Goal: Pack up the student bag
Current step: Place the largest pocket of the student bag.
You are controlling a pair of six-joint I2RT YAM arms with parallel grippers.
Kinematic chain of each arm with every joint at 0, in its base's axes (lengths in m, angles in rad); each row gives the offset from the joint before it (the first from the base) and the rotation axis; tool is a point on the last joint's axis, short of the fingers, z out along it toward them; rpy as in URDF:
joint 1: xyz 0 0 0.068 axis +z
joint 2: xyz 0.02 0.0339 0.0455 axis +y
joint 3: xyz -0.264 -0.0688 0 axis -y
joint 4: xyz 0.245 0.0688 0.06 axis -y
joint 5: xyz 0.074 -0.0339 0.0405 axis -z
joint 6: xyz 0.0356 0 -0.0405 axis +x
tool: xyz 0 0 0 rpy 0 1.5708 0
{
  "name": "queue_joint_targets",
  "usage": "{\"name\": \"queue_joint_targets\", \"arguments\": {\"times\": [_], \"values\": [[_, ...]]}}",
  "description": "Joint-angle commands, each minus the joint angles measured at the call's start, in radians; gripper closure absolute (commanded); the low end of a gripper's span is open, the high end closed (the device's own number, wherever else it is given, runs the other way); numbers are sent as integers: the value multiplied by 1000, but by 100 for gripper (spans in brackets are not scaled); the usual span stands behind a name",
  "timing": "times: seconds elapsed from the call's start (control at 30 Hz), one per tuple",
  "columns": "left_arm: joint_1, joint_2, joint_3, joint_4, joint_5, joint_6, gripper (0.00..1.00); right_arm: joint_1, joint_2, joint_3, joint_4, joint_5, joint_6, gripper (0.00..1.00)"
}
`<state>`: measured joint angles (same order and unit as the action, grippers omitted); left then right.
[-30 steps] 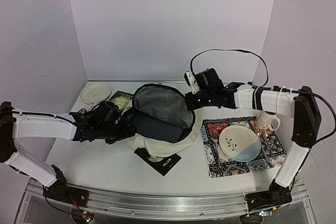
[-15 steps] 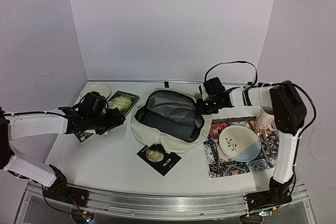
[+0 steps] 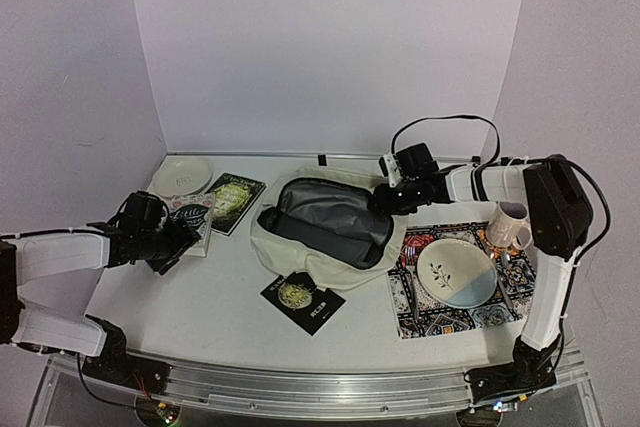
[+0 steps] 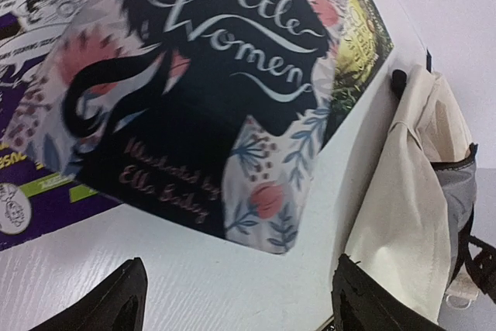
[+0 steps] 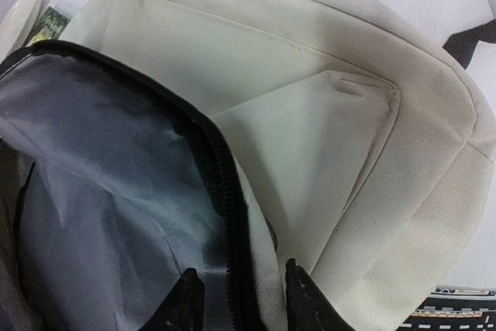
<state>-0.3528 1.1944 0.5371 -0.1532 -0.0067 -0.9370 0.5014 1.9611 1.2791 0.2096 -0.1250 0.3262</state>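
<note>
Cut off at the lower edge of the right wrist view: right gripper (image 5: 242,304), only two black fingertips (image 5: 188,300) showing, set narrowly astride the zipper rim on the right side of the student bag (image 3: 325,232). Cannot tell whether pinching that rim or merely straddling it. Bag lying flat between the two arms, its inside hidden under slumped grey lining. Left of the bag, well apart: left gripper (image 4: 240,300), spread wide, holding nothing, hovering over a Little Women book (image 4: 209,98). Mostly covered by that book: a purple book (image 4: 43,215) beneath; mostly in plain view: a green book (image 4: 360,29) behind, titles unreadable. At the bag's near edge: a black booklet (image 3: 303,299), print too small to read. Compared with a second ago: bag mouth no longer held up round, now sagging flat; left gripper gone from the bag's left rim, drawn back over the books; right gripper lower, against the right rim
</note>
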Motion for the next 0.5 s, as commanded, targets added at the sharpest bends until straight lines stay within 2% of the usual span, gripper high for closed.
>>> {"name": "queue_joint_targets", "arguments": {"times": [0.0,0.2,0.33,0.47], "values": [[21,-79,-56,95,38,-111,12,1,-117,-35,28,-96,-34,59],[22,-124,-159,224,16,-252,1,0,-202,-96,71,-140,-51,43],[23,-118,-215,326,-15,-327,0,2,-247,-136,99,-155,-55,30],[22,-88,-206,376,-30,-347,1,1,-275,-158,102,-143,-61,20]]}}
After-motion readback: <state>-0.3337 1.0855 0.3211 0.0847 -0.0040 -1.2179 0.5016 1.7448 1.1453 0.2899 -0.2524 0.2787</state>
